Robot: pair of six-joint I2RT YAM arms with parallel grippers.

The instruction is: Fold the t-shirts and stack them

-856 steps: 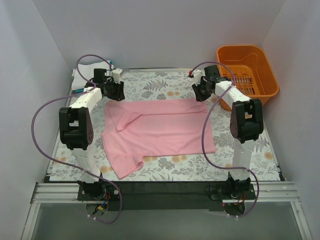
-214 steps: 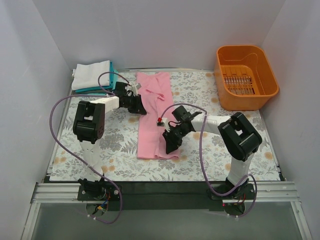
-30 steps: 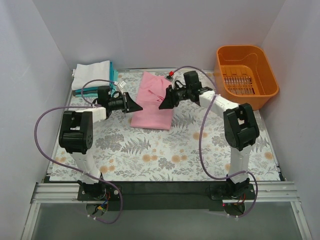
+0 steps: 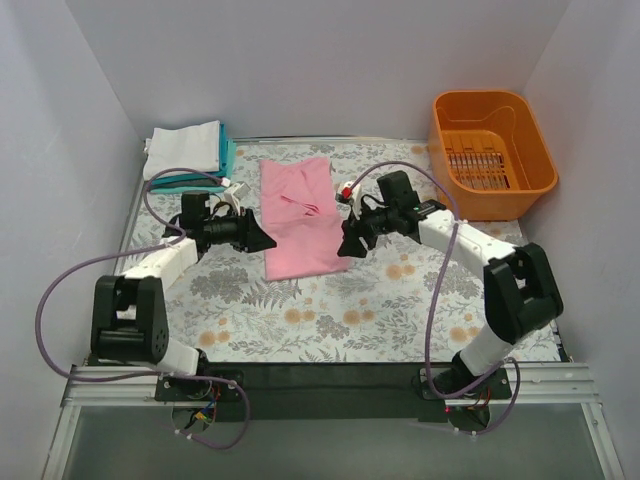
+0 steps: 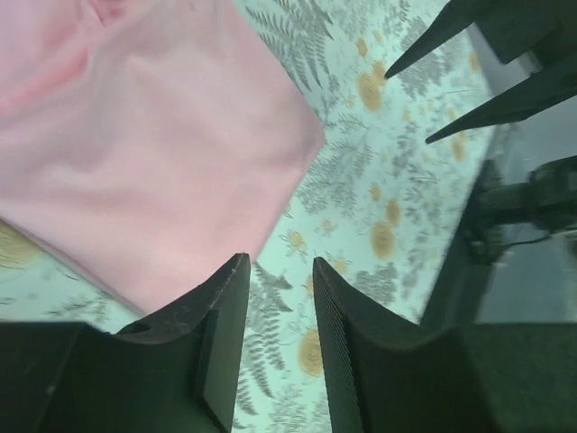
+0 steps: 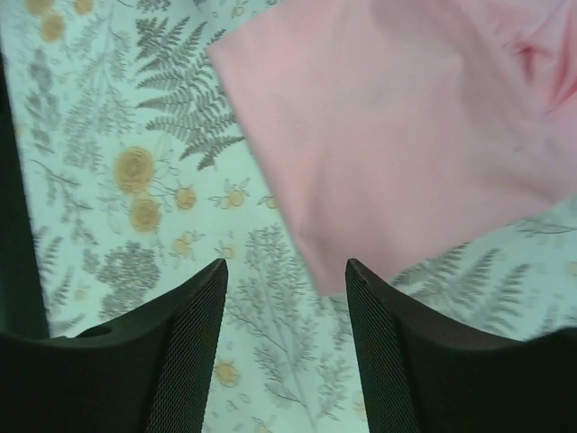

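Note:
The light pink t-shirt (image 4: 297, 217) lies folded in a narrow rectangle on the flowered table, a little back of the middle. My left gripper (image 4: 268, 241) is open and empty, just left of the shirt's near left corner. My right gripper (image 4: 343, 247) is open and empty, just right of its near right corner. The pink cloth fills the upper left of the left wrist view (image 5: 135, 135) and the upper right of the right wrist view (image 6: 406, 135). A folded white t-shirt (image 4: 183, 150) lies on a folded teal one (image 4: 226, 158) at the back left corner.
An orange plastic basket (image 4: 493, 152) stands at the back right, on the table. The flowered tablecloth (image 4: 350, 310) covers the table. Grey walls close in the left, back and right sides. Purple cables loop from both arms.
Both grippers have moved toward me, from the shirt's middle to its near corners. The folded pink shirt lies longer toward me and slightly turned. The arms have swung outward.

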